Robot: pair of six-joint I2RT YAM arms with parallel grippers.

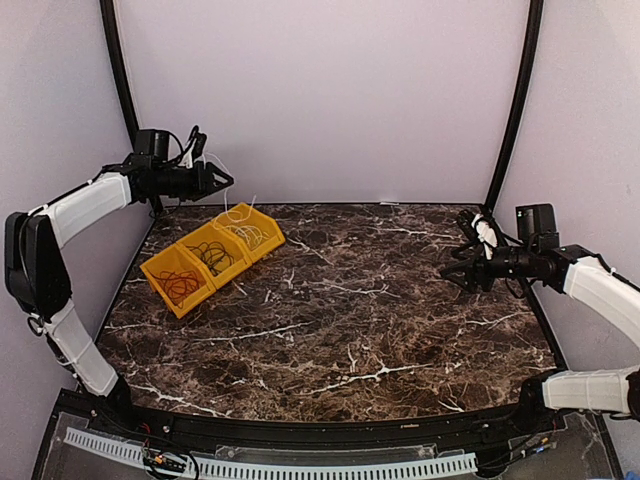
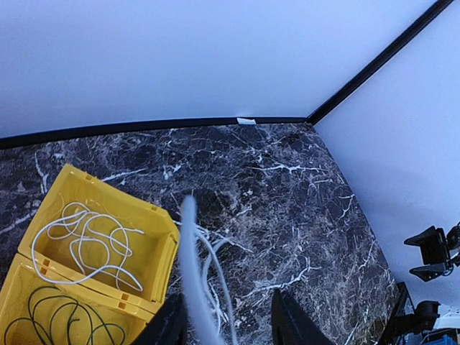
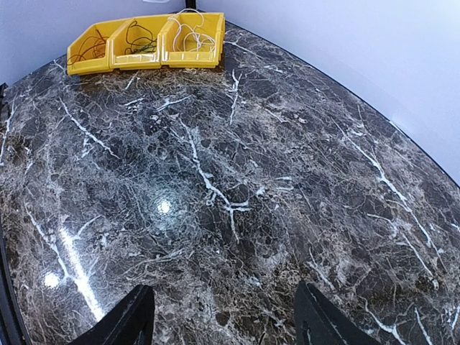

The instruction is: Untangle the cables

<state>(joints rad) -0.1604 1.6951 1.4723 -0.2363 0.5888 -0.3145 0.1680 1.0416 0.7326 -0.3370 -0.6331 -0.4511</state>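
Note:
Three cables lie in a row of yellow bins (image 1: pixel 160 293): a red-orange cable (image 1: pixel 180 283) in the left bin, a black cable (image 1: pixel 215 257) in the middle, a white cable (image 1: pixel 250 230) in the right. My left gripper (image 1: pixel 222 180) hangs high above the white bin. In the left wrist view its jaws (image 2: pixel 226 302) stand apart, and a blurred white strand (image 2: pixel 188 273) rises along the left finger (image 2: pixel 172 320). Whether the finger touches it I cannot tell. The white coil (image 2: pixel 90 244) rests in its bin. My right gripper (image 1: pixel 452 270) hovers open at the right, nothing between its fingers (image 3: pixel 223 295).
The marble table (image 1: pixel 340 320) stretches between the two arms. Black frame posts (image 1: pixel 515 100) stand at the back corners, with pale walls behind. The bins (image 3: pixel 144 61) show far off in the right wrist view.

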